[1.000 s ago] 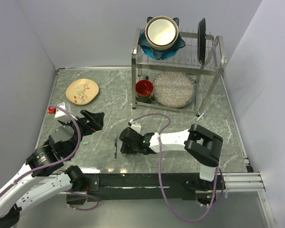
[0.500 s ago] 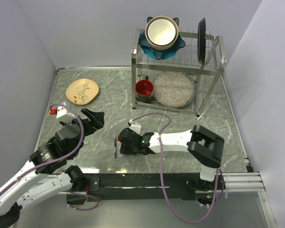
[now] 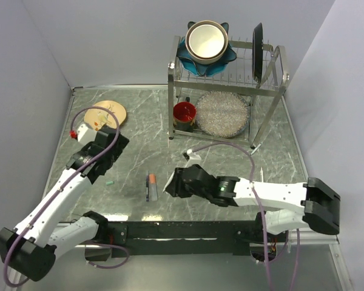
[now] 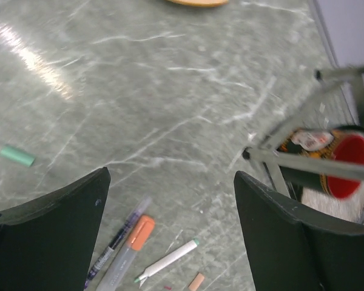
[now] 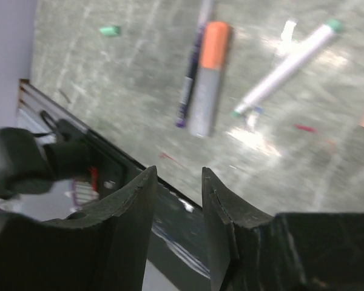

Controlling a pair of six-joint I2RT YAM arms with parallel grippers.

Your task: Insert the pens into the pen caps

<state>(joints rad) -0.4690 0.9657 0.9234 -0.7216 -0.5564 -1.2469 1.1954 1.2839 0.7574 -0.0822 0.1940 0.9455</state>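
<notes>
On my feed the green marble worktop (image 3: 139, 121) carries a steel dish rack (image 3: 171, 97) at its far right corner. A cream bowl (image 3: 205, 39) sits on the top tier, with a clear plate (image 3: 221, 114) and a red mug (image 3: 184, 113) below. The mug has a printed label, but it is too blurred for me to read. A tan plate (image 3: 106, 118) lies near the far left corner.

The left tool (image 4: 171, 176) hangs above the worktop just near that plate, fingers spread wide with nothing between them. The right tool (image 5: 177, 173) is low by the near edge, its fingers a narrow gap apart and gripping nothing.

The pens (image 3: 150, 185) lie together close to the near edge, left of the middle, well apart from the left tool and just left of the right tool. From the right wrist they lie ahead of the fingertips and untouched. The grey pen (image 5: 203, 103) wears an orange cap (image 5: 215, 42) on its far end. The thin dark pen (image 5: 191, 73) lies right alongside it, its fine print unreadable. The white pen (image 5: 285, 65), green at the tip, lies at an angle on the side nearer the right tool.

A loose teal cap (image 5: 109, 30) rests towards the left edge, apart from the pens. A salmon cap (image 4: 196, 281) lies just beside the white pen.
</notes>
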